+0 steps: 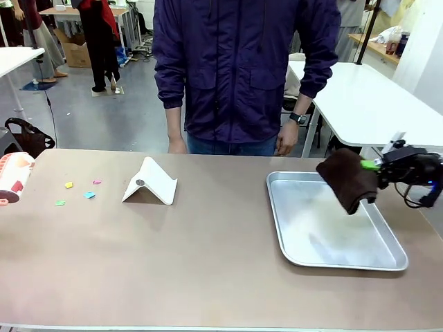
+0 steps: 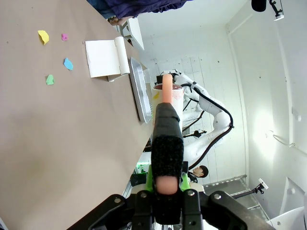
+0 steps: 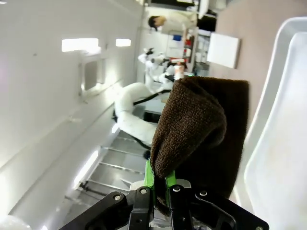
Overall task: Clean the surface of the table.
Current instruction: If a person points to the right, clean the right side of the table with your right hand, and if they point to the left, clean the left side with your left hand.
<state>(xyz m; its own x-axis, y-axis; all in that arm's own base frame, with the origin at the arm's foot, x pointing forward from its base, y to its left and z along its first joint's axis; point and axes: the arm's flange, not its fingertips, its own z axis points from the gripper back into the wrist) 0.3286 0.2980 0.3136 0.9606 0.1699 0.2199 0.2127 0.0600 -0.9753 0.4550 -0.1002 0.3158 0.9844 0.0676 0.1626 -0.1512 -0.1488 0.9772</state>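
The brownish counter (image 1: 208,263) spreads across the whole front view, from my side to the far edge. There a person (image 1: 239,69) in a dark purple jacket stands facing me, arms down, both hands near that edge.

On the counter's right part lies a rectangular silver metal tray (image 1: 325,261), its bed shiny. My right tool (image 1: 379,166) comes in from the right, over the tray's far right corner. Its jaws are clamped tight on a dark brown cloth (image 1: 348,180). The cloth bunches at the green pads and hangs down over the tray, and I cannot tell whether its lowest fold touches the metal.

Left of the middle a white folded card (image 1: 152,181) stands like a small tent, well apart from the tray. At the counter's left edge is the white-and-red drum of a roller (image 1: 12,178). In my left wrist view my left tool (image 2: 167,184) is closed fully round the roller's handle, a peach stem in a black foam sleeve.

Between the roller and the card four small paper bits lie loose on the counter: a yellow scrap (image 1: 68,185), a pink scrap (image 1: 96,182), a blue scrap (image 1: 89,195) and a green scrap (image 1: 60,203).
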